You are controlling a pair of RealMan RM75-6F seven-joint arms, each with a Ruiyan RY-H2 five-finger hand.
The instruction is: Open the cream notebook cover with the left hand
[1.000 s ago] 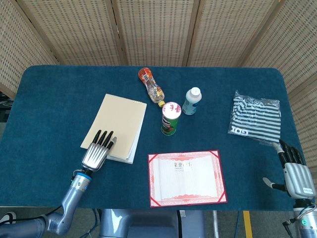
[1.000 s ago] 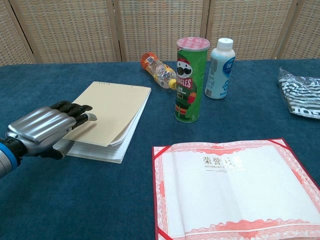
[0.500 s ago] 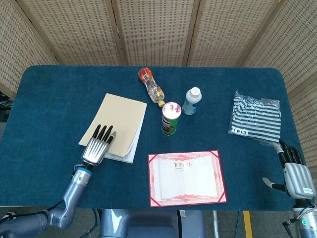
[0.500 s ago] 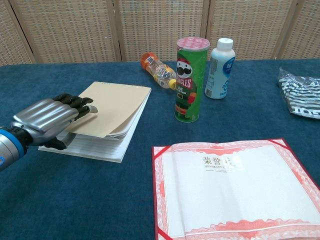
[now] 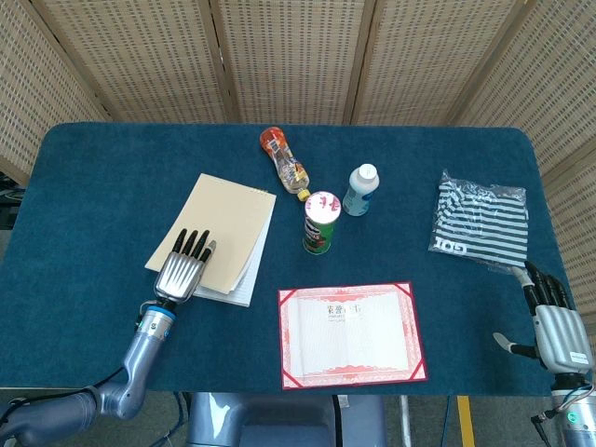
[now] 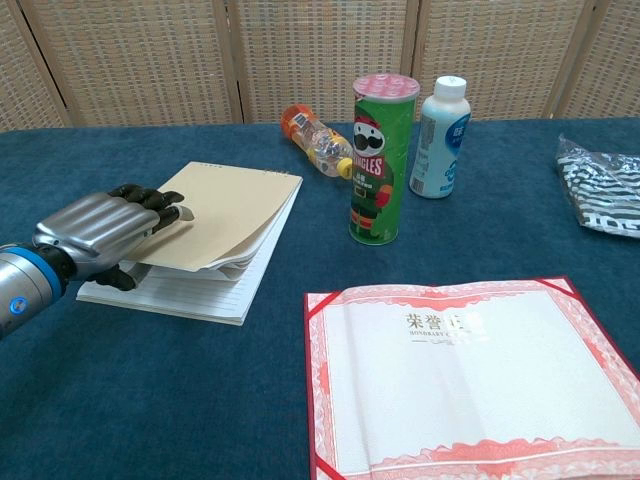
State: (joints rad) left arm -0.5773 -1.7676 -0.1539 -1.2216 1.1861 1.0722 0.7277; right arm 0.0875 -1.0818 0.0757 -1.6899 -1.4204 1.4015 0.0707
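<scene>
Cream notebook (image 5: 222,233) at the worktop's (image 5: 93,186) left side, its near cover edge lifted off the lined pages. Left hand (image 5: 182,269) grips that raised edge, fingers (image 6: 150,197) on top. Right hand (image 5: 557,326) rests at the near right corner, fingers apart, holding nothing.

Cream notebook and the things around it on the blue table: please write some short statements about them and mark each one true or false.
1. The left hand holds the cream notebook by its cover's near edge, lifted off the lined pages. True.
2. The green cylindrical chip can lies on its side. False: it stands upright.
3. The orange-capped clear plastic bottle lies on its side. True.
4. The right hand holds the striped bag. False: it holds nothing, near the table's corner.
5. The red-bordered certificate is folded shut. False: it lies open.
</scene>
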